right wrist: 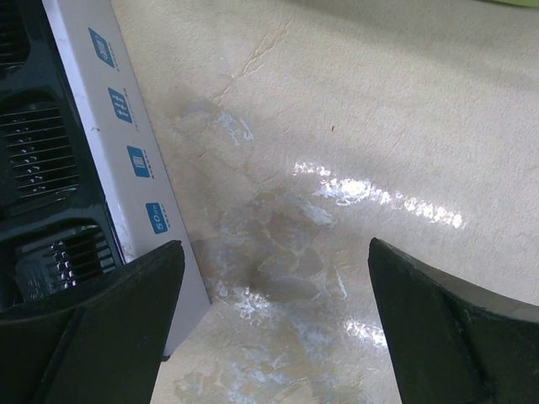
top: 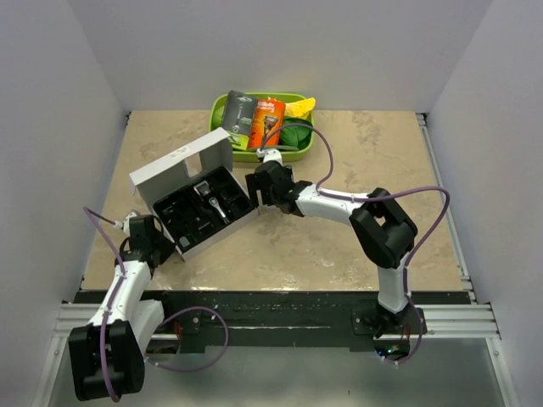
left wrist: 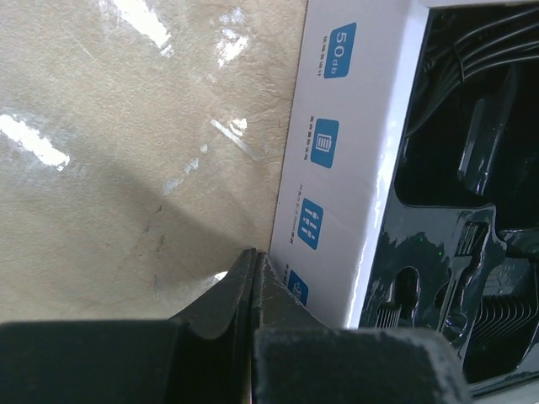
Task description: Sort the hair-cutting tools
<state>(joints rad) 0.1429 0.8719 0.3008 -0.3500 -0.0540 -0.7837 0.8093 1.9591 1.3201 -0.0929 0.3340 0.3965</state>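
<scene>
Open white box (top: 182, 163) centre-left of the counter (top: 373, 157), black hair clipper (top: 212, 200) lying in its insert, left gripper (left wrist: 253, 263) closed and empty at the box's lower-left corner, right gripper (right wrist: 274, 246) spread wide beside its right edge

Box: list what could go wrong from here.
1. The shut left gripper sits right at the box's side wall, so a nudge may slide or turn the box.
2. The open right gripper has one finger close beside the box's wall. Moving in for the clipper could catch the rim and shift the box.
</scene>
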